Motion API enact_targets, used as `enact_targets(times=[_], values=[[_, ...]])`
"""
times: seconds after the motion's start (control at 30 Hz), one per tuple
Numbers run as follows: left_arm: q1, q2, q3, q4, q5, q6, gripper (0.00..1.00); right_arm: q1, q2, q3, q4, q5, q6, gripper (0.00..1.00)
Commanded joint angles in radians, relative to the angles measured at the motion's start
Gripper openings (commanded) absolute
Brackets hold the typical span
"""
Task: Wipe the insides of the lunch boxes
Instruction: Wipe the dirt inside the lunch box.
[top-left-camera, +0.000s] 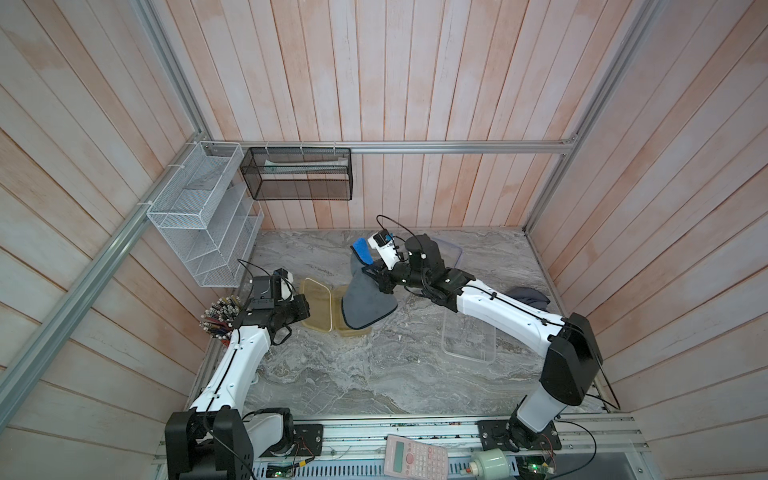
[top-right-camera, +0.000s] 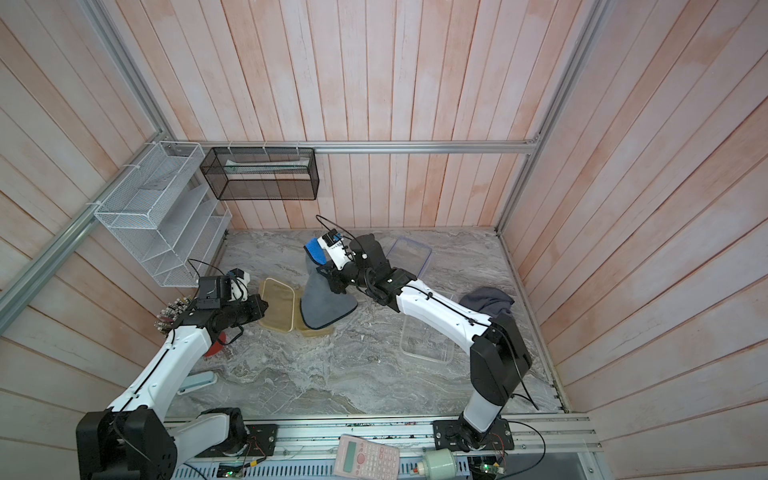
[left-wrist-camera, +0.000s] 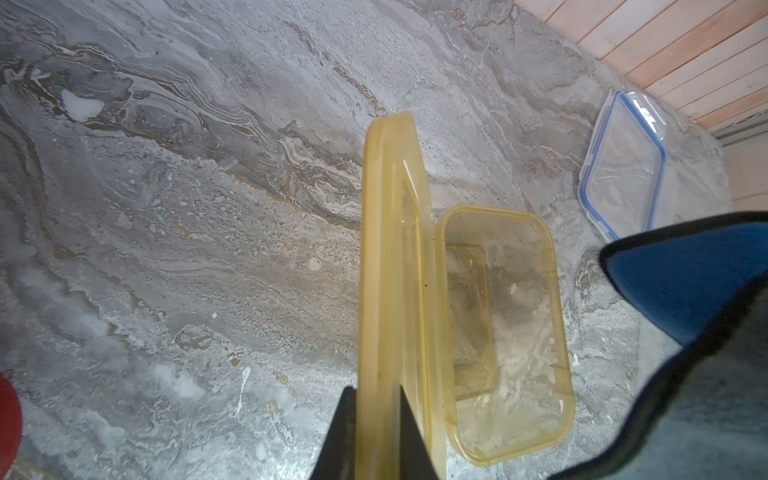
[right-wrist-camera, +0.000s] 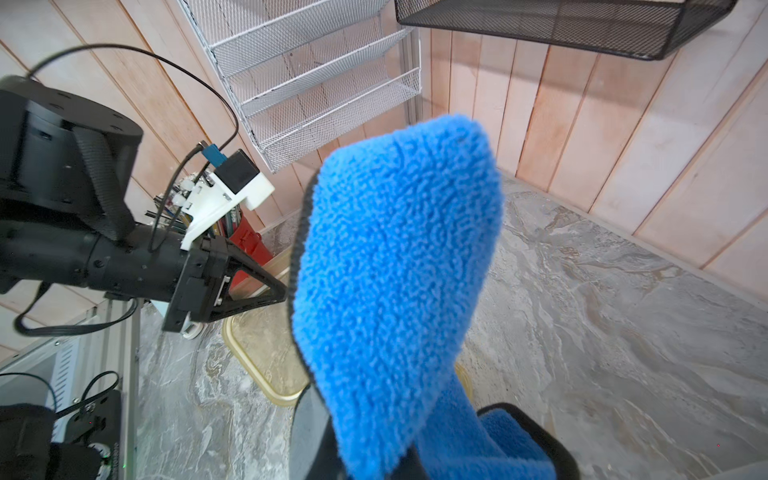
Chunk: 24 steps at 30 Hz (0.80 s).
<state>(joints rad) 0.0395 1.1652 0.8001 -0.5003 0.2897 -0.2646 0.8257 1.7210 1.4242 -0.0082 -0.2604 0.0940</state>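
Left claw (left-wrist-camera: 376, 440) is clamped tight on one end of the yellow lid (left-wrist-camera: 390, 249). The lid runs straight out ahead of the fingers, long axis in line with them, far end aimed at the back wall. In the left wrist view it shows almost edge-on. The yellow box (left-wrist-camera: 507, 332) sits open side up just to the right of that claw's line and right against the lid. Its long axis is parallel to the lid's (so both point the same way).

Right claw (top-left-camera: 376, 277) is pinched shut on the cloth (top-left-camera: 365, 299). The blue side flops up above the claw, the grey side hangs below it. In both top views the grey part covers most of the yellow box. Can't tell if it's actually touching the inside, tbh.

The clear box (top-left-camera: 469, 345) is on the table (top-left-camera: 374, 374), well to the right of the right claw and partly under that arm's forearm. Too much of it is hidden to call its long axis. The clear lid (top-right-camera: 409, 255) with the blue rim lies flat on the back-wall side of the right claw's wrist, well apart from its box. Its long axis runs roughly the same way as the yellow pair.
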Motion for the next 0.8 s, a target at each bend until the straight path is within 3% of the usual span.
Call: enact_targets(times=[0.0,0.37,0.77], values=[[0.004,-0.004,-0.006,0.030,0.035,0.007,0.04,0.036,0.092,0.036,-0.038,0.220,-0.048,0.00],[0.004,-0.010,-0.007,0.039,0.040,-0.002,0.04,0.123,0.312,0.118,-0.046,0.472,-0.165,0.00],[0.005,-0.001,-0.010,0.106,0.034,-0.088,0.03,0.184,0.481,0.208,-0.296,0.421,-0.239,0.00]])
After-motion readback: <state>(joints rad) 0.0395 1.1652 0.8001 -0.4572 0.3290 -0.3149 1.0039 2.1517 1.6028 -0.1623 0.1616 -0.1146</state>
